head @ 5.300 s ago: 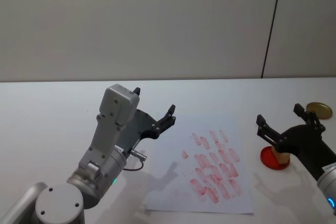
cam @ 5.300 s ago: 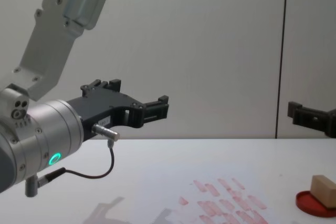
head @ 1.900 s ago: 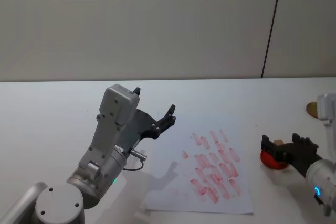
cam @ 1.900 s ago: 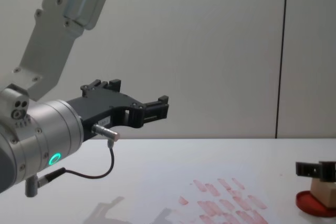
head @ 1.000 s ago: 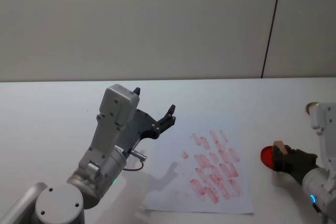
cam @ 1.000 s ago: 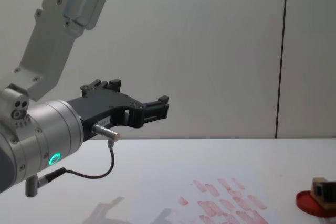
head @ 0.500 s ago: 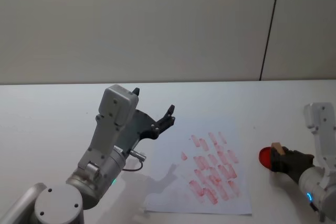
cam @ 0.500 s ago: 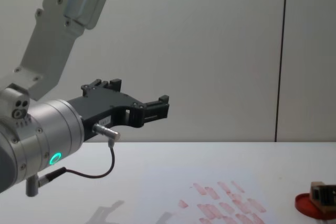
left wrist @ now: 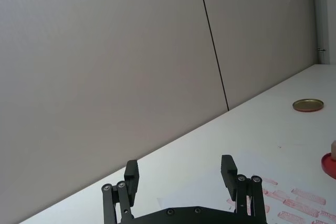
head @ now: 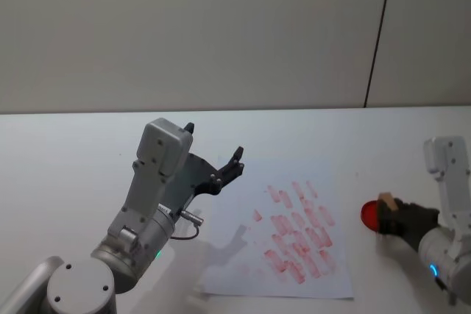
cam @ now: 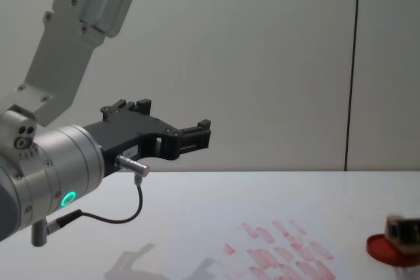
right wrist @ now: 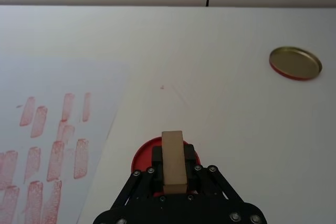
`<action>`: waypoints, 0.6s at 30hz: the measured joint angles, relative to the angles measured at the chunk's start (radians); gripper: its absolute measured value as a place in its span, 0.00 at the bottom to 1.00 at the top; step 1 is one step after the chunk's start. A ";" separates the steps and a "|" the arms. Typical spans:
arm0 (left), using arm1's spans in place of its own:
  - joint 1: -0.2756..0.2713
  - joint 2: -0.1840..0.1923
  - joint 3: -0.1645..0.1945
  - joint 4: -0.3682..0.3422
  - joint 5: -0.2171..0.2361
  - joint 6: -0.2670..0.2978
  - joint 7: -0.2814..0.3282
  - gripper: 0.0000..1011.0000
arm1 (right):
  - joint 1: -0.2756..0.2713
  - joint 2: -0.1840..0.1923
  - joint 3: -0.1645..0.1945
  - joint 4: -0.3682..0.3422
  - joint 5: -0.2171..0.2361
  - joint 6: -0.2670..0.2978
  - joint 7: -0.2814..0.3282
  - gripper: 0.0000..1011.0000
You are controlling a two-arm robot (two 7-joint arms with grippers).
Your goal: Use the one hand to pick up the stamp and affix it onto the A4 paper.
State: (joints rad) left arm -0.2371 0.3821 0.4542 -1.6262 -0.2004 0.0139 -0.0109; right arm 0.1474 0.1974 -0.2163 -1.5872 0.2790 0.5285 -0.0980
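The stamp [right wrist: 173, 160], a small tan wooden block, stands over the round red ink pad [right wrist: 143, 157] at the table's right. My right gripper [right wrist: 173, 156] is shut on it, one black finger on each long side. The head view shows the stamp [head: 385, 201] by the pad's [head: 369, 215] right edge, and the chest view shows the stamp [cam: 398, 227] just over the pad [cam: 384, 248]. I cannot tell whether block and pad touch. The A4 paper [head: 235, 262], with rows of pink-red prints, lies left of the pad. My left gripper [head: 215, 168] hangs open in the air above the paper's left edge.
A gold round lid [right wrist: 295, 63] lies flat on the white table beyond the ink pad, also seen far off in the left wrist view as the lid [left wrist: 307, 105]. A grey wall with a dark vertical seam backs the table.
My right gripper came down around the stamp on the ink pad and shut on it. Now it is starting to lift the stamp. The left arm has held still.
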 joint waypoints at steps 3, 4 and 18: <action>0.000 0.000 0.000 0.000 0.000 0.000 0.000 0.98 | 0.000 0.004 0.001 -0.022 -0.017 -0.014 0.007 0.22; 0.000 0.000 0.000 0.000 0.000 0.000 0.000 0.98 | 0.000 0.005 0.001 -0.028 -0.021 -0.018 0.008 0.22; 0.000 0.000 0.000 0.000 0.000 0.000 0.000 0.98 | 0.011 0.019 0.001 -0.098 -0.083 -0.092 0.094 0.22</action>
State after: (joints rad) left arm -0.2371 0.3821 0.4542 -1.6262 -0.2004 0.0139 -0.0109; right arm 0.1584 0.2168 -0.2157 -1.6849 0.1961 0.4363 -0.0044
